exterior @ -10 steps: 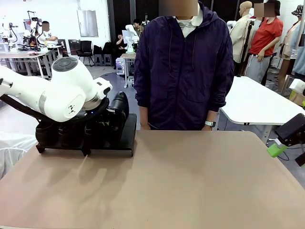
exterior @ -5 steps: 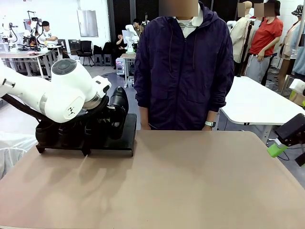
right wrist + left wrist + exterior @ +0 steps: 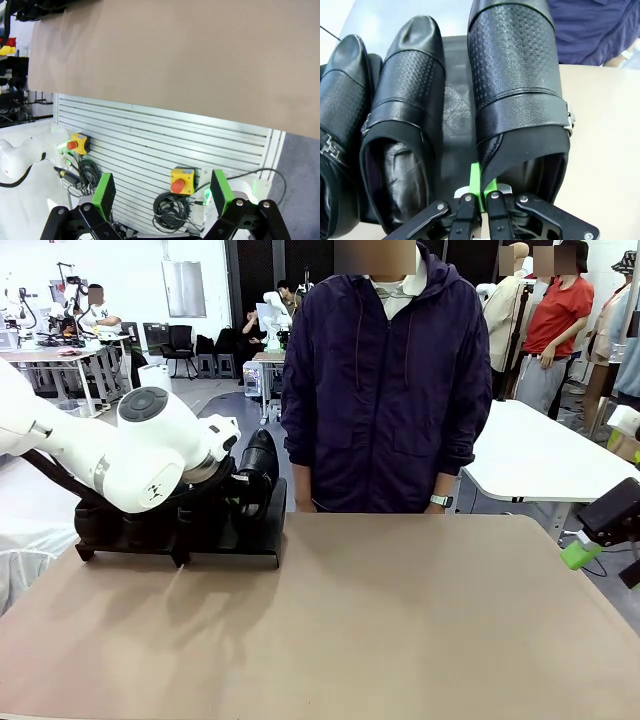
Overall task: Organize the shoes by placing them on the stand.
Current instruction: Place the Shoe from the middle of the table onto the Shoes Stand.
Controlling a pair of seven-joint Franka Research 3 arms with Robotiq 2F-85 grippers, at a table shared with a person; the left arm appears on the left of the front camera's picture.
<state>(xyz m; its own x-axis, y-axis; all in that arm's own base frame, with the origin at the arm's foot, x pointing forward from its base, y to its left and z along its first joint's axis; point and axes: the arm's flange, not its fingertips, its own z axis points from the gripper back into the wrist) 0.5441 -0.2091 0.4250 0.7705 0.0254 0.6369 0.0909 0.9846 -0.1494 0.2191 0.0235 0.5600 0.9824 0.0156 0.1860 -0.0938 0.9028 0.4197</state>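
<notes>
At the far left of the tan worktop (image 3: 380, 620), the stand (image 3: 262, 530) sat with black shoes lined up on it. The left arm reached over it from the left, its white wrist covering most of the row in the front view. The left gripper (image 3: 479, 200) had its jaws pinched tight on the left side rim of the rightmost shoe (image 3: 517, 90), one green pad (image 3: 475, 180) showing at the edge of the opening. That shoe stood with its toe pointing toward the person (image 3: 385, 380) at the far side, its perforated upper and strap buckle plain in the left wrist view. Just beside it, with a strip of bare platform between, stood a second shoe (image 3: 410, 100), and next to that a third shoe (image 3: 340, 115), close alongside; whether the held shoe's sole rested fully on the stand could not be told.

The right gripper (image 3: 162, 192) hung off the worktop's right edge, its jaws spread wide and empty, aimed at the slatted panel (image 3: 165, 145) below the worktop where two yellow stop-button boxes (image 3: 181, 181) were mounted.
</notes>
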